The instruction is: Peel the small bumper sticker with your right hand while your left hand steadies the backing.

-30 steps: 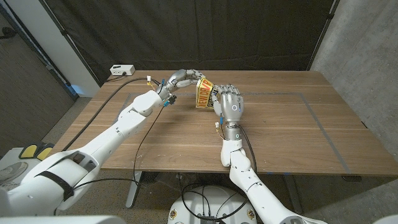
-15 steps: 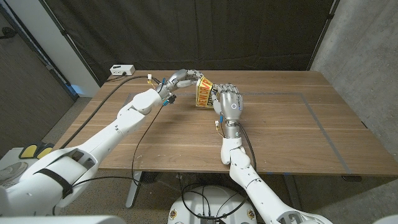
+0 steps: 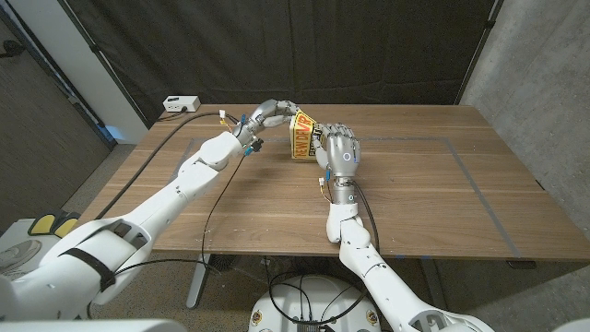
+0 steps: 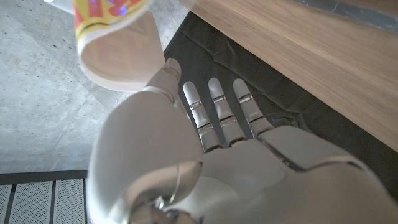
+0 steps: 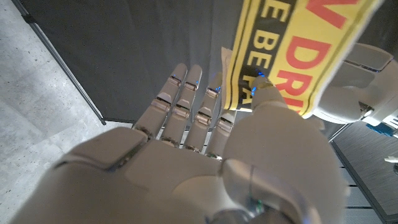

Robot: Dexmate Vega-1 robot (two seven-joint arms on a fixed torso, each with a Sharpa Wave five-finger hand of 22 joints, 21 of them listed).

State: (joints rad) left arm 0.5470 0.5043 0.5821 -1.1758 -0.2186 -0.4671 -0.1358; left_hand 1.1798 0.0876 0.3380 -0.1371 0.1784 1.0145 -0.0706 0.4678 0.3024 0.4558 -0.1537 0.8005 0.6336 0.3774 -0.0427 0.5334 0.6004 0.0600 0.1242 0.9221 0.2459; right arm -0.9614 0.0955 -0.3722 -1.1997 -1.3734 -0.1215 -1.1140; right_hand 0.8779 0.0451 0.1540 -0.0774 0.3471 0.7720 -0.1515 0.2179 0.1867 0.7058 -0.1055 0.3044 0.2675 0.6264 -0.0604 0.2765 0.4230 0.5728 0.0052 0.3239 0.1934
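- Above the far middle of the wooden desk (image 3: pixel 277 198), in the head view, the small yellow bumper sticker (image 3: pixel 300 136) is held up off the surface between the two hands, tilted, with red lettering facing the camera.
- From the head view, the left hand (image 3: pixel 269 116) reaches in from the sticker's left, and the right hand (image 3: pixel 337 152) stands just right of it, back toward the camera.
- Closer in, the right wrist view shows yellow letters on the sticker's (image 5: pixel 292 56) black band and the thumb tip pressed against it; the other fingers (image 5: pixel 180 106) reach out nearly straight, close together.
- Seen from the left wrist, the sticker (image 4: pixel 115 43) curls, its pale underside showing, pinched at the thumb tip of the left hand (image 4: pixel 186 168); the remaining fingers (image 4: pixel 217 106) extend straight, side by side.
- At the desk's far left corner sits a small white box (image 3: pixel 181 103).
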